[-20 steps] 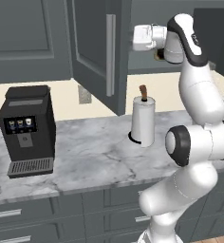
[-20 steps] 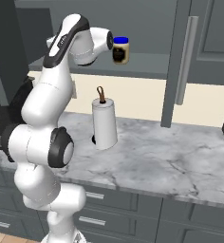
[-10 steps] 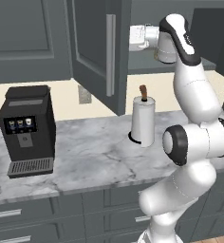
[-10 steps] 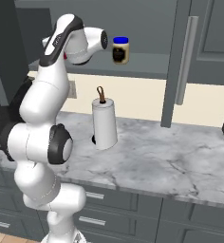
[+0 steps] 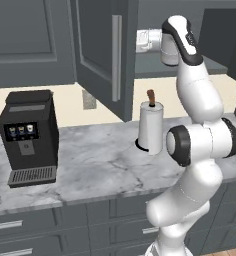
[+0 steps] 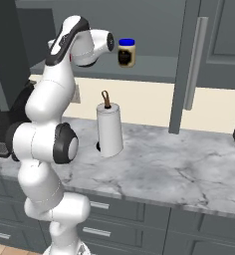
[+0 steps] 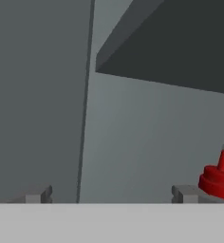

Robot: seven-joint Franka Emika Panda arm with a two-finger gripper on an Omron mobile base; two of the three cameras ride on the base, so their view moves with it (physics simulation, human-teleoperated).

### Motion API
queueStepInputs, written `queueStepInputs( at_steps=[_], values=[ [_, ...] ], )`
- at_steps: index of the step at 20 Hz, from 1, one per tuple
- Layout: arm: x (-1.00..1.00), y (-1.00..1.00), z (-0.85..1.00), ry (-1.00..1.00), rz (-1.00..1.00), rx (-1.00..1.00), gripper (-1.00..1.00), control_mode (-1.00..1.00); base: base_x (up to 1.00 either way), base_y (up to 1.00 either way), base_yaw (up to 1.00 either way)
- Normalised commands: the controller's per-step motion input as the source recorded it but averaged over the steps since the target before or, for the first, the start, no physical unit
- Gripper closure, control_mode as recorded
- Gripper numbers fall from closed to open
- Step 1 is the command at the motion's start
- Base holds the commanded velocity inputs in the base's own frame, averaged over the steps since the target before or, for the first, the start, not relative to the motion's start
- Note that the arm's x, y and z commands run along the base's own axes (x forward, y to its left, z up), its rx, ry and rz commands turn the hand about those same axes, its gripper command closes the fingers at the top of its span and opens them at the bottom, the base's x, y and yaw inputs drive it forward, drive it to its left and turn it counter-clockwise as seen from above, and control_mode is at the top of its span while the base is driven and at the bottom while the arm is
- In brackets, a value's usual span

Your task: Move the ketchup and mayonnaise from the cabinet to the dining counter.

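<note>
End effector (image 7: 111, 194) spread wide, empty, inside dark grey upper wall cabinet (image 5: 97, 55).
Slim red squeeze ketchup bottle (image 7: 218, 180) looks light, squashy (grip mid-body); squat blue-lidded mayonnaise jar (image 6: 126, 52) rigid, slippery.

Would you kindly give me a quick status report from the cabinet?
Gripper open, empty, inside cabinet. Ketchup just beside one fingertip, not grasped. Mayonnaise on shelf. Nothing blocking.
</note>
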Motion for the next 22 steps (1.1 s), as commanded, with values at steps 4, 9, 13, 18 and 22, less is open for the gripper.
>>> queueStepInputs(
  at_steps=[4, 9, 13, 18, 22],
  values=[
    [0.02, 0.08, -0.07, 0.06, 0.00, 0.00, -1.00, -1.00, 0.00, 0.00, 0.00],
    [0.00, 0.26, -0.07, 0.05, 0.00, -0.01, -1.00, -1.00, 0.00, 0.00, 0.00],
    [0.03, 0.27, -0.06, 0.03, 0.00, 0.00, -1.00, -1.00, 0.00, 0.00, 0.00],
    [0.08, 0.16, -0.01, 0.00, 0.00, 0.00, -1.00, -1.00, 0.00, 0.00, 0.00],
    [0.10, 0.10, 0.00, 0.00, 0.00, 0.00, -1.00, -1.00, 0.00, 0.00, 0.00]
  ],
)
